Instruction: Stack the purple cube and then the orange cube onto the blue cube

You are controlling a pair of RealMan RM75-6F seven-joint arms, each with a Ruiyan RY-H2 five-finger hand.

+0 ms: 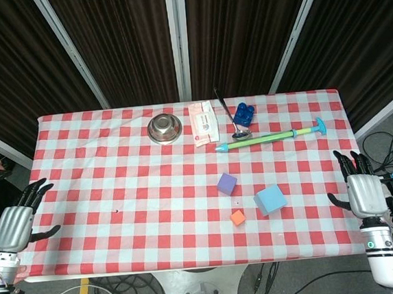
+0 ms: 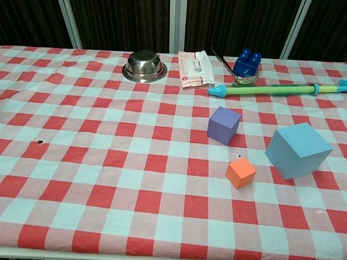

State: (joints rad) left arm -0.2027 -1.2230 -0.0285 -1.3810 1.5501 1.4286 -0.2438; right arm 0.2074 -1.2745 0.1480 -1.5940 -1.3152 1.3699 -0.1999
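Three cubes lie apart on the red-and-white checked cloth, right of centre. The purple cube (image 1: pixel 226 183) (image 2: pixel 224 125) is furthest back. The small orange cube (image 1: pixel 238 217) (image 2: pixel 241 172) is nearest the front edge. The large light-blue cube (image 1: pixel 270 200) (image 2: pixel 297 150) is to their right. My left hand (image 1: pixel 17 223) hovers open at the table's left edge, far from the cubes. My right hand (image 1: pixel 362 189) is open at the right edge, fingers spread, holding nothing. Neither hand shows in the chest view.
At the back stand an upturned steel bowl (image 1: pixel 164 128) (image 2: pixel 145 66), a wipes packet (image 1: pixel 203 122) (image 2: pixel 195 69), a ladle (image 1: pixel 236 126) (image 2: pixel 240 79), a dark-blue toy block (image 1: pixel 244 114) (image 2: pixel 248 62) and a long green-and-blue rod (image 1: pixel 271 136) (image 2: pixel 280 89).
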